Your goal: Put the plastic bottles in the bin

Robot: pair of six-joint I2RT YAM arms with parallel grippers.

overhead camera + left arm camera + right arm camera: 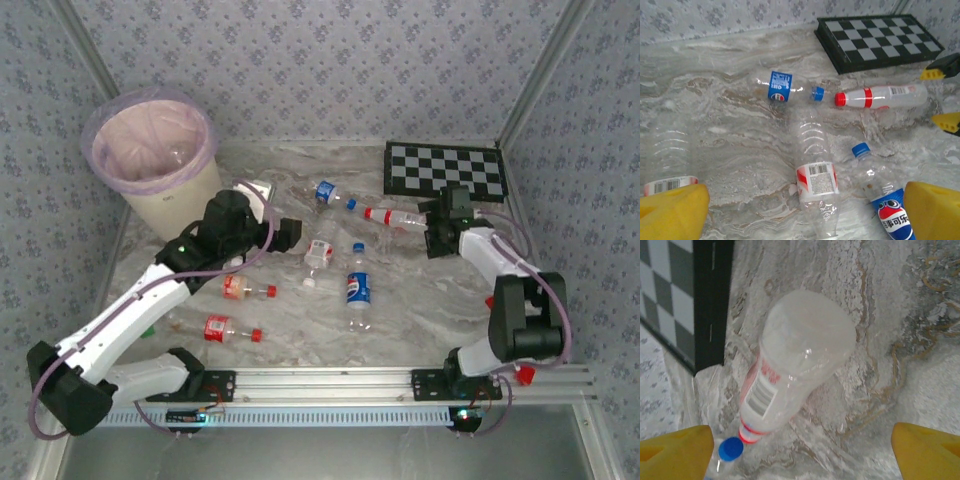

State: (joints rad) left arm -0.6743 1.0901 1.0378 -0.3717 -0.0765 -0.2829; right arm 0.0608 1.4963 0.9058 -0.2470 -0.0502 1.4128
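Several plastic bottles lie on the marble table. A red-capped one (pixel 395 217) (pixel 800 355) lies just ahead of my right gripper (pixel 435 232) (pixel 800 446), which is open and touches nothing. Its yellow fingers (pixel 935 74) stand beside that bottle's base (pixel 880 96). My left gripper (pixel 295 233) (pixel 805 200) is open above a clear bottle with a red-and-white label (pixel 815 175) (pixel 318 250). A blue Pepsi bottle (pixel 885 195) (pixel 358 287) lies to its right. Another blue-labelled bottle (pixel 325 192) (pixel 780 87) lies farther back. The bin (pixel 150 150) stands at the back left.
A black-and-white checkerboard (pixel 445 170) (pixel 880 42) lies at the back right, close to the right gripper. Two red-labelled bottles (pixel 245 289) (pixel 230 328) lie near the left arm. Patterned walls close in the table on three sides.
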